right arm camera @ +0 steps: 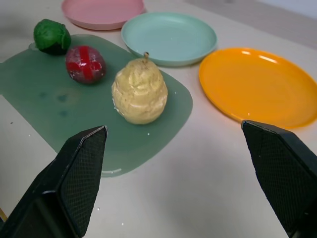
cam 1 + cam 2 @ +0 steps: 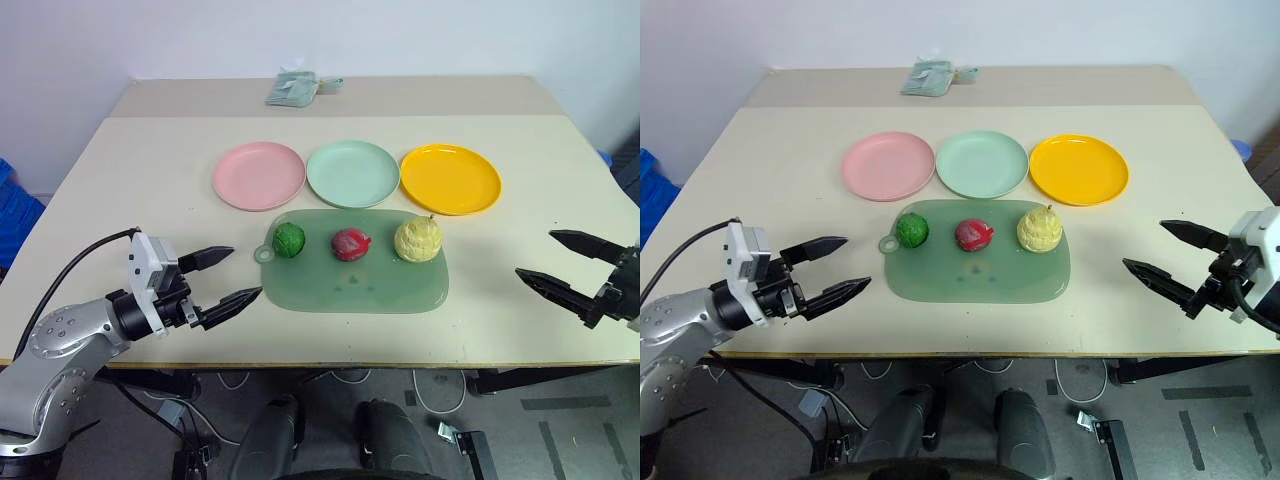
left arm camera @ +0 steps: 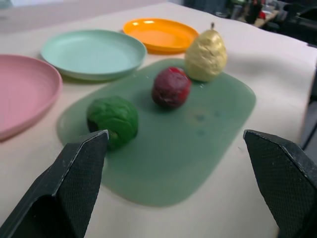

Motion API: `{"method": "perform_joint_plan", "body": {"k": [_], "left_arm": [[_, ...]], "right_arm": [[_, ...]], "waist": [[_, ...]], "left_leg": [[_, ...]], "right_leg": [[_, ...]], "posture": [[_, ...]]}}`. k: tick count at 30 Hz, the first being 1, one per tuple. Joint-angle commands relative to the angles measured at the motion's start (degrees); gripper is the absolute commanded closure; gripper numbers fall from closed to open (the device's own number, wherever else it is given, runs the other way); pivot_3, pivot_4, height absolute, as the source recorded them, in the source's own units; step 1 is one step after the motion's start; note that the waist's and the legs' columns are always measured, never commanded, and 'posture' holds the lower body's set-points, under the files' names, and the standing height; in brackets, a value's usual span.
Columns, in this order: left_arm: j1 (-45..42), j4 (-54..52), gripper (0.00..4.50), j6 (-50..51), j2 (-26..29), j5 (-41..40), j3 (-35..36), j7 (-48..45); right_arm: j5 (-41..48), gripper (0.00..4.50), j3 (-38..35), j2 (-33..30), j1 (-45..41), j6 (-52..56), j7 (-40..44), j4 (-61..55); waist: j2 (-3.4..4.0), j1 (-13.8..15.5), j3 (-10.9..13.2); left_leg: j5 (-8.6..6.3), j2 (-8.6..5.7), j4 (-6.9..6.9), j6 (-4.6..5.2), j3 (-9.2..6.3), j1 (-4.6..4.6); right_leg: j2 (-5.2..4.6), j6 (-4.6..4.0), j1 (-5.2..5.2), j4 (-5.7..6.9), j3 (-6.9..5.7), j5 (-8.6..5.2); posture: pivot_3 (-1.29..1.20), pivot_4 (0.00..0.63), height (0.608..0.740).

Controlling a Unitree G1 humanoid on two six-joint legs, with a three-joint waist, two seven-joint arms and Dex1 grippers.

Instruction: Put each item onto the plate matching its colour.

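Green mat items between, apart from, open grippers

On the bench three plates stand in a row: pink plate, mint green plate, yellow-orange plate. Just in front lies a green mat with a green item, a red item and a pale yellow item on it, apart from each other. The left claw and the right claw hover wide apart at the two sides, both empty.
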Motion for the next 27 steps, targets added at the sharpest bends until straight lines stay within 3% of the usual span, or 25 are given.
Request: {"method": "perform_joint_plan", "body": {"k": [1,8,13,27], "left_arm": [[-2.44,-1.89,0.0,2.76,0.12,-1.41,-0.34,2.93],[-10.18,-1.17,0.0,14.12,3.17,1.72,-4.54,12.12],[-22.31,3.84,0.0,23.67,0.98,-0.87,-7.39,16.26],[-32.82,9.43,0.0,33.6,-6.15,3.24,-15.56,22.95]], "right_arm": [[1.04,0.06,2.52,-0.09,-3.43,-1.11,0.63,-3.08],[1.86,0.06,11.89,0.32,-14.62,-1.1,1.61,-3.8],[1.93,0.06,18.64,0.16,-22.46,-1.52,5.58,-1.91],[-0.58,0.06,22.3,0.61,-24.14,-2.87,7.69,-1.06]], "waist": [[0.0,-0.02,0.0],[-0.05,-0.03,0.04],[-0.14,0.07,0.08],[-0.17,0.01,0.1]], "left_leg": [[0.0,0.0,0.0,0.0,0.0,0.0],[0.0,0.0,0.0,0.0,0.0,-0.01],[-0.01,-0.03,0.05,0.03,-0.02,-0.04],[-0.02,-0.06,0.05,0.03,-0.02,-0.05]], "right_leg": [[0.0,0.0,0.0,0.0,0.0,0.0],[0.03,0.2,-0.03,0.04,-0.02,0.11],[0.04,0.23,-0.03,0.05,-0.07,0.13],[0.02,0.27,-0.09,0.15,-0.05,0.15]], "posture": [[0.0,0.15,0.74],[0.0,0.15,0.74],[0.0,0.15,0.74],[0.0,0.15,0.74]]}}
